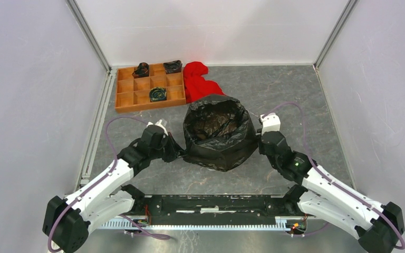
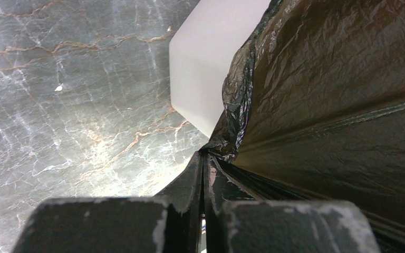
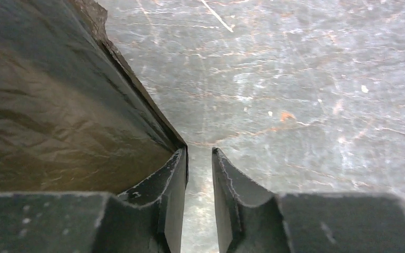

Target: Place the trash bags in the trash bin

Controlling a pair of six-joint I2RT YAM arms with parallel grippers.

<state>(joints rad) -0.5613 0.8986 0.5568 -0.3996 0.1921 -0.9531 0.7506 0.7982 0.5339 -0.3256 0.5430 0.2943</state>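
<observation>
A glossy black trash bag (image 1: pixel 219 132) stands open-mouthed at the table's middle, draped over the trash bin. The bag hides the bin in the top view. The white bin (image 2: pixel 200 68) shows bare below the bag's edge in the left wrist view. My left gripper (image 1: pixel 182 153) is at the bag's left side. Its jaws (image 2: pixel 206 153) are shut on a pinch of the bag film (image 2: pixel 337 105). My right gripper (image 1: pixel 256 141) is at the bag's right side. Its jaws (image 3: pixel 199 152) stand a little apart with only table between them, and the bag (image 3: pixel 58 105) lies against the left finger.
A brown wooden compartment tray (image 1: pixel 125 97) sits at the back left and holds three rolled black bags (image 1: pixel 158 94). A red cloth heap (image 1: pixel 200 81) lies between the tray and the bag. Walls enclose the table on three sides.
</observation>
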